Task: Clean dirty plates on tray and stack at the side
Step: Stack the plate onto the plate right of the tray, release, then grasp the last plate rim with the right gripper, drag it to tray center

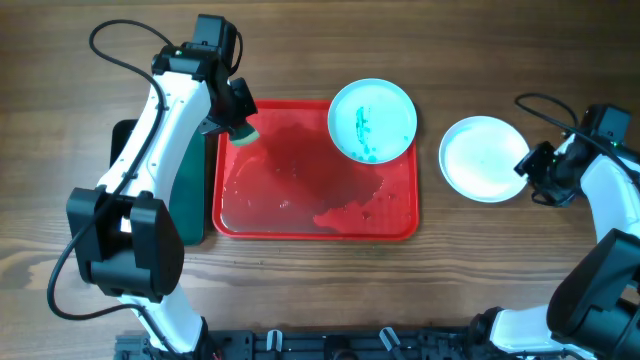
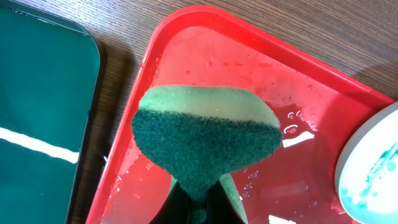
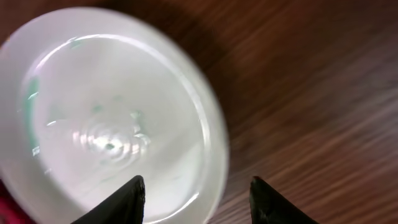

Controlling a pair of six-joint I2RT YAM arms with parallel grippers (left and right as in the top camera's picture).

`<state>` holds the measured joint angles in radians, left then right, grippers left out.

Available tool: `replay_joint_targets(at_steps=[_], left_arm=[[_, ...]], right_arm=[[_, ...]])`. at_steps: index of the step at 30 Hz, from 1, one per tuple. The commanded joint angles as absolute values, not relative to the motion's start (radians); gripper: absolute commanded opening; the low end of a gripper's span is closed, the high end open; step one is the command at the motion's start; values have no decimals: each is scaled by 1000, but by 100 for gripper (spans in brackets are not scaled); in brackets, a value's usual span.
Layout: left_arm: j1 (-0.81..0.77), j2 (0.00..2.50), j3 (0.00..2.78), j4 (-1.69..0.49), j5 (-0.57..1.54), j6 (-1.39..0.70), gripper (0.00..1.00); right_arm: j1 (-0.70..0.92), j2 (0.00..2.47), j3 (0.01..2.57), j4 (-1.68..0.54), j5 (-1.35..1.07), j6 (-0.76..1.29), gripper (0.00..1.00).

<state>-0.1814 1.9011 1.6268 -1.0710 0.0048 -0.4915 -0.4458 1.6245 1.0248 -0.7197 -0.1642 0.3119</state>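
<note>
A sponge (image 2: 205,140) is gripped by the left claw (image 2: 199,208) at the tray (image 2: 211,53)'s rim. The right claw (image 3: 196,193) is spread, empty, beside 1 plate (image 3: 112,118).

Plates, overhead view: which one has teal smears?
The plate on the red tray, at its far right corner. The other plate, beside the tray, is white.

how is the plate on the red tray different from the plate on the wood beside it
The tray plate has teal-blue smears at its centre; the wood plate looks nearly clean. The tray plate sits at the tray's upper right corner in the overhead view, overlapping its rim; the wood plate lies on the table, the open right gripper at its edge. Both are round, shallow, pale and alike in size.
</note>
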Motion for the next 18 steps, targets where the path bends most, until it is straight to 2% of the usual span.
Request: replay_joint_targets(at_steps=[1,5,11,15,18], left_arm=[[-184,1902,1640,-1070,7,-479,4],[-184,1902,1640,-1070,7,-479,4],[-184,1902,1640,-1071,7,-479,4],[-184,1902,1640,-1072,7,-479,4],[-184,1902,1640,-1073,7,-479,4]], right_arm=[[-392,1604,1070,-735,-349,264,52],[-186,1604,1195,-771,-302,276,52],[130,1681,1296,-709,-101,433,54],[200,1799,1296,-737,-59,528,53],[210,1864,1295,-752,-75,527,47]])
